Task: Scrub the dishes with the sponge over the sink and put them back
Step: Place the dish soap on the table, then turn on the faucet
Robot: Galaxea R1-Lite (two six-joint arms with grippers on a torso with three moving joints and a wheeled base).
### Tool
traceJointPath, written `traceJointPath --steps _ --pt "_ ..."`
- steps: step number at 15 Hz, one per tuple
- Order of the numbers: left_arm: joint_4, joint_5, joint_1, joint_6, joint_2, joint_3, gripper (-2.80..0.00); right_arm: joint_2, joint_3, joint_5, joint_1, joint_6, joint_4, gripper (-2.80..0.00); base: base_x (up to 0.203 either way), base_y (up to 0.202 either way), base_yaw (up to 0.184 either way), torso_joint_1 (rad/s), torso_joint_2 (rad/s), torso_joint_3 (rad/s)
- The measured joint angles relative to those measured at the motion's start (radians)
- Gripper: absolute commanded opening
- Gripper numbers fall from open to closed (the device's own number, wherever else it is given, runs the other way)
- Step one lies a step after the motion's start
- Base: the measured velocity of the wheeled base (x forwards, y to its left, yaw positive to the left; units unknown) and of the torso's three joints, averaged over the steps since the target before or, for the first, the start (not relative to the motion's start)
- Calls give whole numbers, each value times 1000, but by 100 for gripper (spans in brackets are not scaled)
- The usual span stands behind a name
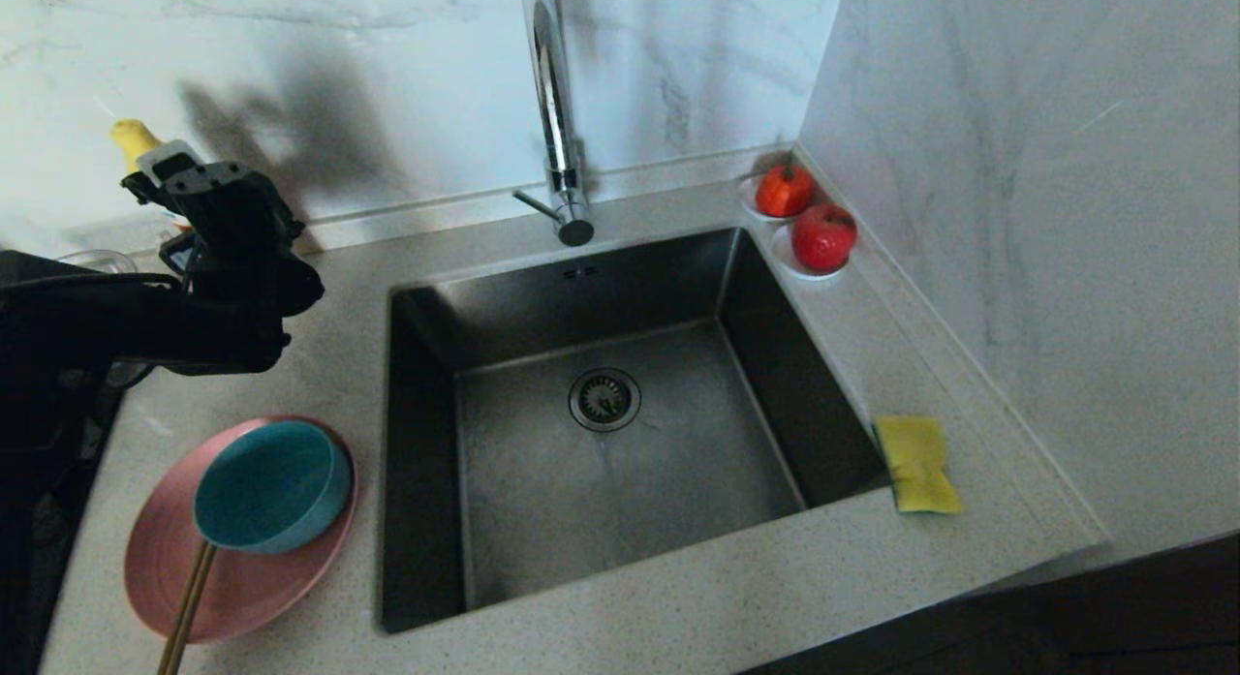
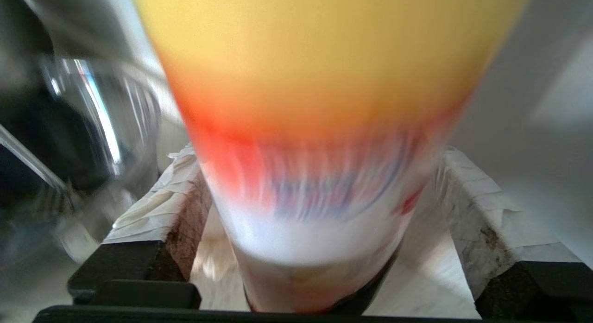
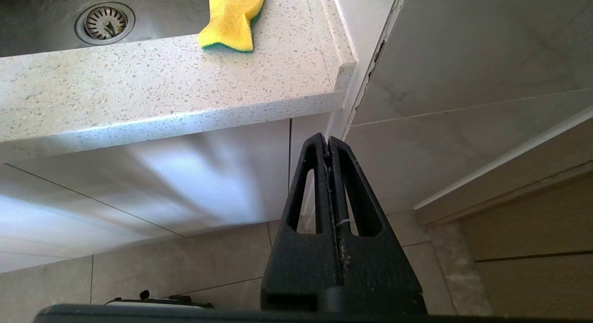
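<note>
The yellow sponge (image 1: 916,462) (image 3: 231,17) lies on the counter at the sink's right rim. A teal bowl (image 1: 271,486) sits on the pink plate (image 1: 242,583) left of the sink (image 1: 678,462), with the brown chopsticks (image 1: 189,598) leaning across the plate's front. My left gripper (image 1: 172,176) (image 2: 319,151) is at the back left of the counter. It stands open around a yellow-topped bottle (image 1: 134,138) (image 2: 315,82), and a gap shows between each taped finger (image 2: 153,207) and the bottle. My right gripper (image 3: 328,140) hangs shut and empty below the counter's front edge.
A tall chrome tap (image 1: 557,123) stands behind the sink. Two red fruits on white saucers (image 1: 785,191) (image 1: 823,237) sit in the back right corner by the wall. A clear glass bowl (image 1: 97,260) (image 2: 102,119) stands beside the bottle.
</note>
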Motion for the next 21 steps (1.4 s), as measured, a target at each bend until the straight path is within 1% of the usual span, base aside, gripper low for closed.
traceJointPath --steps 2,5,8,12,15,16,19,21 --pt "13 -1 -3 7 -46 0 0 0 0 0 0 -1 0 -280 0 0 0 0 0 0" --pt "18 -4 -7 34 -106 -3 0 0 0 0 0 0 0 -280 0 0 0 0 0 0" --pt "52 -9 -13 56 -171 -31 0 0 0 0 0 -1 0 -280 0 0 0 0 0 0" --pt "148 -26 -28 66 -276 -89 0 0 0 0 0 -1 0 -280 0 0 0 0 0 0" --pt "247 -63 -42 70 -374 -107 0 0 0 0 0 0 0 -280 0 0 0 0 0 0" --pt "302 -83 -44 71 -412 -109 -280 0 0 0 0 0 0 -280 0 0 0 0 0 0" --pt "498 -126 -47 73 -531 -110 -280 0 0 0 0 0 0 -280 0 0 0 0 0 0" --pt "587 -153 -48 92 -615 -93 -280 0 0 1 0 -1 0 -280 0 0 0 0 0 0"
